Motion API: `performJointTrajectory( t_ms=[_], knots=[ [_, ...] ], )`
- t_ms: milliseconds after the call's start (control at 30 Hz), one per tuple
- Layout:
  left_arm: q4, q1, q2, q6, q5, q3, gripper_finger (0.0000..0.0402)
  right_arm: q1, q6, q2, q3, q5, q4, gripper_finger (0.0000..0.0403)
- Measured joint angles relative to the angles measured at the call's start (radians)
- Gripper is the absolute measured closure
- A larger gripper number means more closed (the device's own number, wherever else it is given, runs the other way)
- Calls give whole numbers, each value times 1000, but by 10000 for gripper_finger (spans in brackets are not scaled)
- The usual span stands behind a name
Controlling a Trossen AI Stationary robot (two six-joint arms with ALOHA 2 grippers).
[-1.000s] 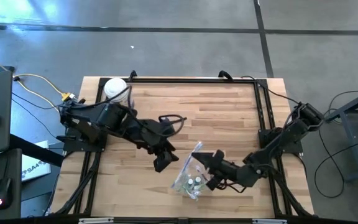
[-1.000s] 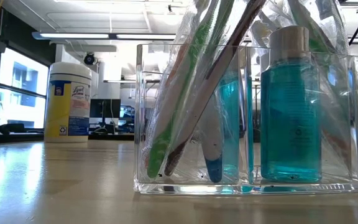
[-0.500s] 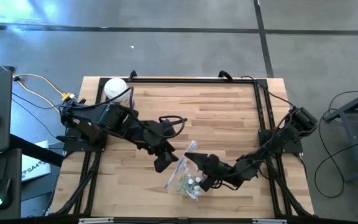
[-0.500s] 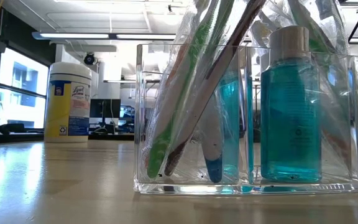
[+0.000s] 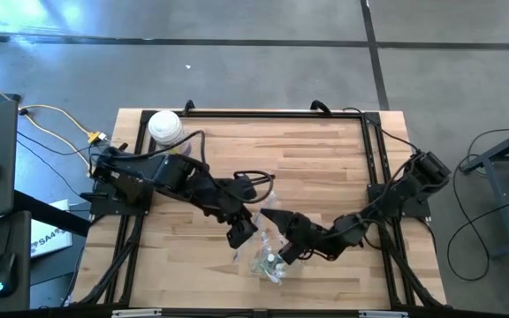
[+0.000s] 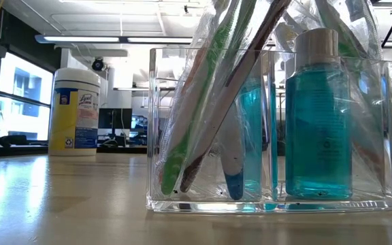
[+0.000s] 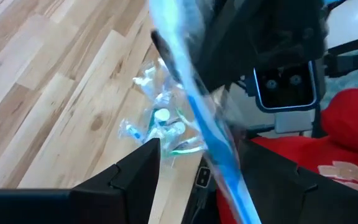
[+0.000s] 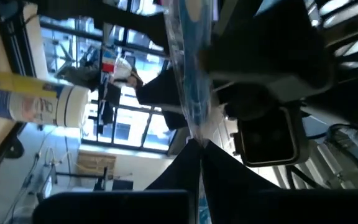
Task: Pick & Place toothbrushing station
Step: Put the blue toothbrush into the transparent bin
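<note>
The toothbrushing station [image 6: 271, 129] is a clear plastic organizer standing upright near the front edge of the wooden tabletop [image 5: 316, 159]. Its compartments hold wrapped toothbrushes [image 6: 203, 102] leaning at a slant and a bottle of blue mouthwash [image 6: 318, 116].

A blue toothbrush in a clear wrapper [image 7: 197, 118] is held in the air just above the station. The right gripper [image 8: 194, 140] has its jaws clenched on the wrapped brush partway along. The left gripper [image 5: 241, 231] hovers just beside the station, jaws released, with the brush passing between them. The two grippers nearly meet over the station. The Lysol wipes canister [image 5: 165, 125] stands well apart from it, at the far left corner.

The brush should be very light and stiff along its length, but the film sleeve looks slick and crinkly, so it may slide or twist in a pinch. Taking hold across the handle's thick middle, rather than on loose film, seems safest. The station itself looks rigid, smooth and light enough to tip, since the long brushes stick out well above its rim. It is best gripped by a wall, low down.
</note>
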Motion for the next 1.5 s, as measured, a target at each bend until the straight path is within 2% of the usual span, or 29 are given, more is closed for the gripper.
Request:
performJointTrajectory(
  t_ms=[233,433,1167,1300,1500],
  knots=[
    [-1,0,20,22,21,-2,187,-35,-10,0,0,6,0,400],
    [0,0,33,125,43,-2,187,-43,-10,0,0,13,0,400],
    [0,0,38,121,48,-1,190,-27,-10,0,0,42,-1,399],
    [-6,0,38,121,48,-1,226,-21,-13,0,0,42,-1,399],
    [-18,0,38,125,46,-1,348,-13,-14,-1,1,42,1,399]
  ],
)
